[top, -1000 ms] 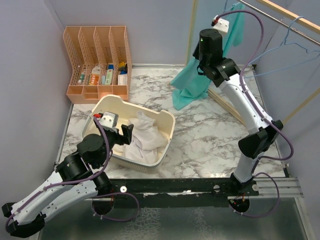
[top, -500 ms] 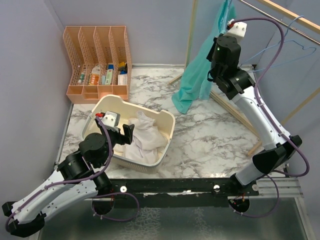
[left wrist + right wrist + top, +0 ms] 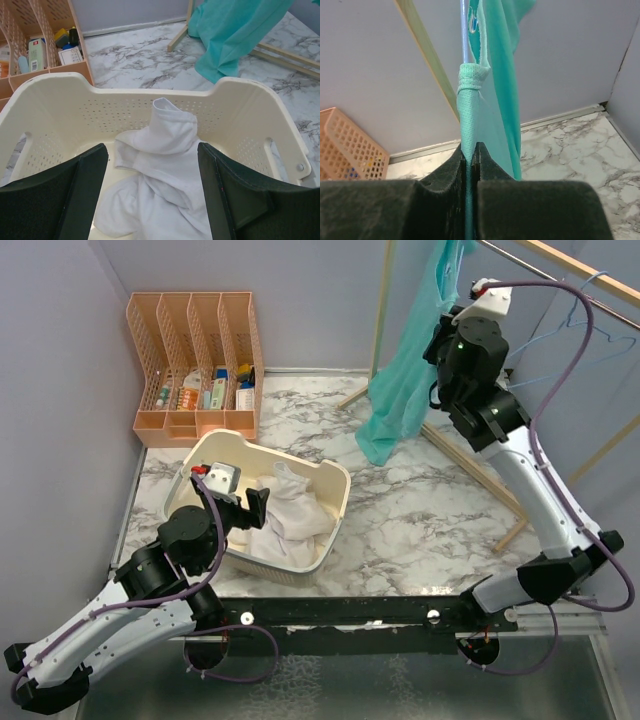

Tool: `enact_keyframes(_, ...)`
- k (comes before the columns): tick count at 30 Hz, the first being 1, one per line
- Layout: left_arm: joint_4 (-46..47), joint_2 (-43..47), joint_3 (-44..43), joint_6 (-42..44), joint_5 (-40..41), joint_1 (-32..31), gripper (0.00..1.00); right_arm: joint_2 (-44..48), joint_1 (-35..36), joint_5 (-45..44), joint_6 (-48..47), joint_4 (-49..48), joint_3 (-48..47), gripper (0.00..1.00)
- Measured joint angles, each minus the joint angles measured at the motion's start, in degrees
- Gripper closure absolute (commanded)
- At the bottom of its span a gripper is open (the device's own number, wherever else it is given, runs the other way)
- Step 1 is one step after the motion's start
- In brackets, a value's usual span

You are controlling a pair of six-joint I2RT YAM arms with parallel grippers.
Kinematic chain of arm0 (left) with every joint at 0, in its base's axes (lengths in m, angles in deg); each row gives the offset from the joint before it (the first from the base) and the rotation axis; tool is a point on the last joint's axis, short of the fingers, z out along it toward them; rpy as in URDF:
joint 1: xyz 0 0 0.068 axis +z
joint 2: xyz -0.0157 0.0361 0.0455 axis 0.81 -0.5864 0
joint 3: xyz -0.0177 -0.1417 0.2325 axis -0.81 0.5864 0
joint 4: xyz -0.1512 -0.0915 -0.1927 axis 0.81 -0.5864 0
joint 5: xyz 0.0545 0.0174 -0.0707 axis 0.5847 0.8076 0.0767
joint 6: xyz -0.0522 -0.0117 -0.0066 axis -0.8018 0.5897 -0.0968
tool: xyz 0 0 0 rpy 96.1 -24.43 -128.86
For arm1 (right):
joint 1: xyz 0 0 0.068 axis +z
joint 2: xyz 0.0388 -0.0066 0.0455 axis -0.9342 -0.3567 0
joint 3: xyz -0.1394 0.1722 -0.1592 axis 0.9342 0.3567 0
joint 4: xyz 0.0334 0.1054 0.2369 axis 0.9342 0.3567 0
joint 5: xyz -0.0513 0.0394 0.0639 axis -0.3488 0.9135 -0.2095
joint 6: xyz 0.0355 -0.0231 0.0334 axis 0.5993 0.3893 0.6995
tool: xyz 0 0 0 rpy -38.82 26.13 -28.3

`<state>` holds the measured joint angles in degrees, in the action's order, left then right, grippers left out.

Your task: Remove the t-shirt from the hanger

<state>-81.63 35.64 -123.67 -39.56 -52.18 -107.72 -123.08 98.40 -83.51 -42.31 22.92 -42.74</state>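
The teal t-shirt point(image 3: 400, 390) hangs high at the back, by the wooden rack post. Its lower hem hangs clear above the marble table. My right gripper point(image 3: 438, 340) is raised beside it and shut on a bunched fold of the t-shirt point(image 3: 492, 100). Just above the right gripper point(image 3: 470, 150), the fabric is gathered round a pale blue bar of the hanger point(image 3: 464, 30). My left gripper point(image 3: 250, 505) is open, hovering over the cream basket point(image 3: 335, 478). Nothing is pinched between the left gripper point(image 3: 151, 150) jaws, and a white garment point(image 3: 160, 170) lies below them.
An orange desk organiser point(image 3: 195, 360) with small items stands at the back left. The wooden rack's post point(image 3: 384, 300) and its floor bars point(image 3: 470, 455) stand beside the t-shirt. An empty pale blue hanger point(image 3: 590, 330) hangs on the rail at the far right.
My right arm has risen and swung right with the t-shirt, lifting its pooled fabric off the table, and its jaws have closed on the cloth. The left arm has not moved.
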Motion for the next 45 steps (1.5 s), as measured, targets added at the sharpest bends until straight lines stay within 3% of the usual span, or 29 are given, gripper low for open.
enact_keyframes(3,0.3,0.0,0.0,0.1,-0.5,0.0,0.17,4.0,0.0,3.0,0.7,1.8,1.6,0.99)
enact_keyframes(6,0.9,-0.4,0.0,0.7,-1.8,0.0,0.02,9.1,0.0,8.2,0.7,4.4,3.3,0.99)
enact_keyframes(13,3.0,-2.4,0.0,1.8,-9.3,0.0,0.03,18.6,-0.1,27.4,-0.8,10.8,6.7,0.99)
enact_keyframes(18,6.9,-5.4,-0.5,3.1,-19.6,0.0,0.39,24.2,-0.1,41.3,-1.8,19.1,6.7,0.99)
enact_keyframes(24,7.8,-15.5,-12.1,5.7,-29.4,0.0,0.51,31.7,-0.1,49.9,-2.6,31.5,6.7,0.99)
enact_keyframes(26,8.3,-19.1,-18.1,7.0,-32.5,0.0,0.87,33.9,-0.1,51.1,-2.6,35.1,6.7,0.99)
enact_keyframes(27,8.8,-20.3,-20.0,7.5,-33.5,0.0,0.93,34.8,-0.1,52.1,-2.6,39.0,6.7,0.99)
enact_keyframes(28,10.3,-23.7,-26.0,9.2,-37.0,0.0,0.71,37.4,-0.1,52.4,-2.6,40.4,6.8,0.98)
enact_keyframes(29,10.2,-25.3,-27.9,9.8,-38.5,0.0,0.43,38.1,-0.1,52.6,-2.6,41.3,7.1,0.98)
enact_keyframes(31,10.1,-28.8,-33.2,11.6,-41.2,0.0,0.19,40.3,-0.1,53.2,-2.6,42.2,9.5,0.97)
enact_keyframes(35,11.6,-36.1,-42.0,13.6,-45.9,0.0,0.13,44.2,-0.1,55.5,-2.6,45.5,15.5,0.95)
enact_keyframes(45,5.1,-48.8,-54.0,20.4,-62.5,0.7,0.17,50.0,-0.1,60.7,-3.1,49.3,21.0,0.94)
